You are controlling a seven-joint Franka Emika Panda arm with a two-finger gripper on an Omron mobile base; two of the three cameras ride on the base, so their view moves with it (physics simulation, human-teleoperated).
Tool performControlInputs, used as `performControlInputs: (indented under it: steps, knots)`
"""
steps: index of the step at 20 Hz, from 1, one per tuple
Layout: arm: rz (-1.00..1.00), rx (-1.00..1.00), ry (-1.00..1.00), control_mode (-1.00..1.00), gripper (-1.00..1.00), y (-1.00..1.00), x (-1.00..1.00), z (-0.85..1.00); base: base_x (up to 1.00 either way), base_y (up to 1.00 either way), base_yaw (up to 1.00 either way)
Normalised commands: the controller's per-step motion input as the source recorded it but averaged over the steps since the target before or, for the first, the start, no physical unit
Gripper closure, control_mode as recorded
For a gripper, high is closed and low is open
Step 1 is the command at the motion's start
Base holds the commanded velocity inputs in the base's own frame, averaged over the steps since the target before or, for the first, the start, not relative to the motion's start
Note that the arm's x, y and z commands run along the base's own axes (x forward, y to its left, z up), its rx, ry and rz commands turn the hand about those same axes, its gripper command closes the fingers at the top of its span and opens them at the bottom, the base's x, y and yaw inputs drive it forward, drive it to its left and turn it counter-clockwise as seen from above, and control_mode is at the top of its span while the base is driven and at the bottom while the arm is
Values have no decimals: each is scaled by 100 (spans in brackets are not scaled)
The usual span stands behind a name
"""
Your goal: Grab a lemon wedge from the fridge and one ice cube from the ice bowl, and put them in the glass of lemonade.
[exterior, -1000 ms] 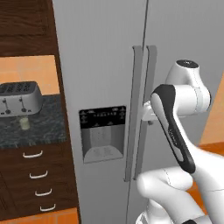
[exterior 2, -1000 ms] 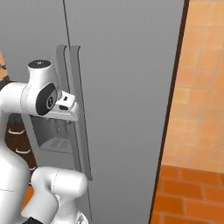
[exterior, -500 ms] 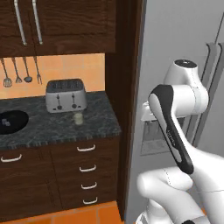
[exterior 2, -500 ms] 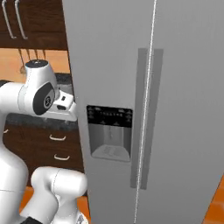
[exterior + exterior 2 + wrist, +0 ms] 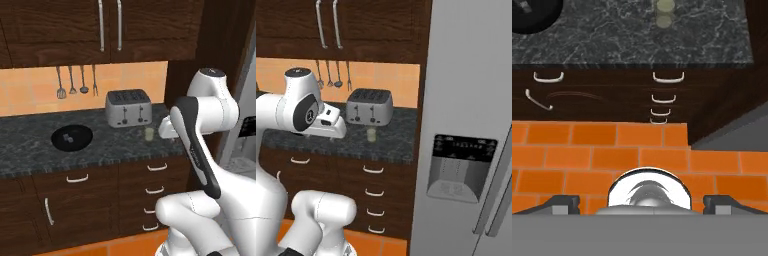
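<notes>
Basically the base has swung since a second ago: both base views were full of fridge door then, now they look at the counter run, so that's camera motion, not objects moving.

Left to right in the left base view: ice bowl [image 5: 72,137] sits flat on the dark counter [image 5: 30,155], with tiny pale specks inside, presumably the ice, too small to single out one ice cube. Toaster [image 5: 128,108] stands at the back against the wall. Glass of lemonade [image 5: 149,133] stands just in front of the toaster's right end, well apart from the bowl. Fridge [image 5: 245,125] is at the right edge, doors shut.

Gripper [image 5: 641,201] is spread wide with nothing between the fingers, pointing down over the orange floor tiles in front of the drawers; the hand view catches the bowl [image 5: 532,12] and the glass [image 5: 665,12] along its top edge.

Lemon wedge isn't visible; I'd judge it's behind the closed fridge doors.

Read: nothing picked, nothing in the glass. Turning away from the unopened fridge suggests the ice goes first; the arm is nowhere near the bowl yet.
</notes>
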Motion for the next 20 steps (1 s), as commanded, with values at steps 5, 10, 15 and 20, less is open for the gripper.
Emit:
performControlInputs:
  steps: [5, 10, 15, 20]
  knots:
    - [0, 0, 0, 100, -100, 0, 0, 0, 69, 100, 0]
    - [0, 0, 0, 100, -100, 0, 0, 0, 41, 88, 1]
    - [4, 0, 1, -100, -100, 20, 32, -33, 31, 35, 4]
    - [11, 0, 3, -100, -100, 26, 95, -89, 0, 0, 0]
